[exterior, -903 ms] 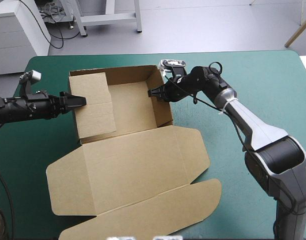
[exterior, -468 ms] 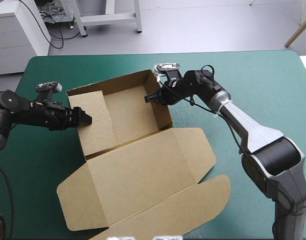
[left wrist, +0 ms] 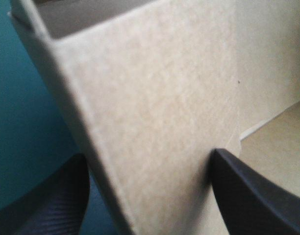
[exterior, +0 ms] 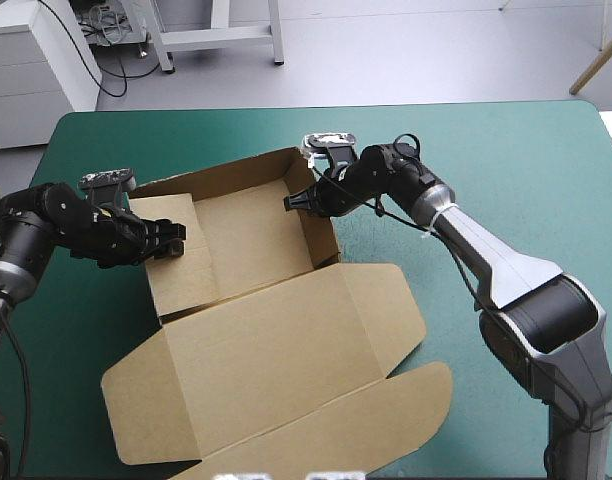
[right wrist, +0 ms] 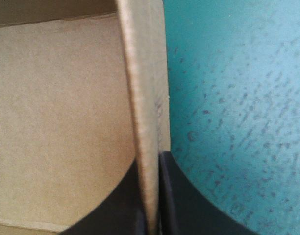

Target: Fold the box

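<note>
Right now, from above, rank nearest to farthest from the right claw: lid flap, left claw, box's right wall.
1. Right wall, held by the right gripper.
2. Left gripper, across the box.
3. Lid flap, at the front.

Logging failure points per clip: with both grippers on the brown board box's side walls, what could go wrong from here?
1. The black fingers of the left gripper straddle the left wall of the brown cardboard box without clamping it, so its folded-in flap may spring back.
2. The right gripper pinches only the right wall's thin edge; a pull might crease it or drag the tray.
</note>
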You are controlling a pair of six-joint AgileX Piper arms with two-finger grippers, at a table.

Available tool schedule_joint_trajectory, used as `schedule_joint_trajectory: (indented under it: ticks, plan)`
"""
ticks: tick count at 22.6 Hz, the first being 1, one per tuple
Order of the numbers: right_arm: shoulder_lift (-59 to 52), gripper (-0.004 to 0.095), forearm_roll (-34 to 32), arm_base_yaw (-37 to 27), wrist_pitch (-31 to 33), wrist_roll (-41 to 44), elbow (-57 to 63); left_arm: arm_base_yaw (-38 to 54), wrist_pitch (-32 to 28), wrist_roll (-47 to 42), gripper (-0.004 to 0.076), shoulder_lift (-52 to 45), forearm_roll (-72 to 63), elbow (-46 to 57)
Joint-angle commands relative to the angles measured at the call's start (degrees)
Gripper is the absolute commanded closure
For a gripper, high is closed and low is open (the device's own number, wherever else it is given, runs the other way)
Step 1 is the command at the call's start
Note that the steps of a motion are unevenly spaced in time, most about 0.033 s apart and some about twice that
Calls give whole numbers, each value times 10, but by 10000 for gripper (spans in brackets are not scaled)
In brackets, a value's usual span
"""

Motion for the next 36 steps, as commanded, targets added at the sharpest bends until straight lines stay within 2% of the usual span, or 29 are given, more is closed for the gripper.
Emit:
schedule_joint_trajectory:
  ticks: [1,5,9,13,14,15,16,20,24,27,33,36]
  plan:
    - [-35,926,72,6,-25,26,-21,-7,-22,-29,236,-17,-16,-16]
    - [-35,927,73,6,-17,37,-21,-7,-30,-82,266,-17,20,-16]
    - [-35,927,73,6,-16,37,-21,-7,-30,-86,319,-17,28,-16]
    - [-35,927,73,6,-16,37,-21,-7,-29,-86,496,-17,43,-16]
    - [-35,927,73,6,-16,37,-21,-7,-26,-86,559,-17,50,-16]
    - [-35,927,73,6,-16,36,-21,-7,-21,-86,704,-17,64,-16]
    - [-35,927,73,6,-16,35,-21,-7,-20,-86,731,-17,68,-16]
    - [-37,927,34,6,13,35,-21,-7,-25,-87,734,-11,72,-20]
    - [-77,927,-113,6,58,77,-21,-32,2,-85,734,37,98,-81]
    - [-97,927,-142,-14,110,80,-21,-75,30,-90,734,93,119,-154]
    - [-102,927,-206,-55,216,73,-21,-134,40,-100,734,185,115,-284]
    - [-102,927,-217,-73,218,73,-21,-153,69,-100,734,250,115,-347]
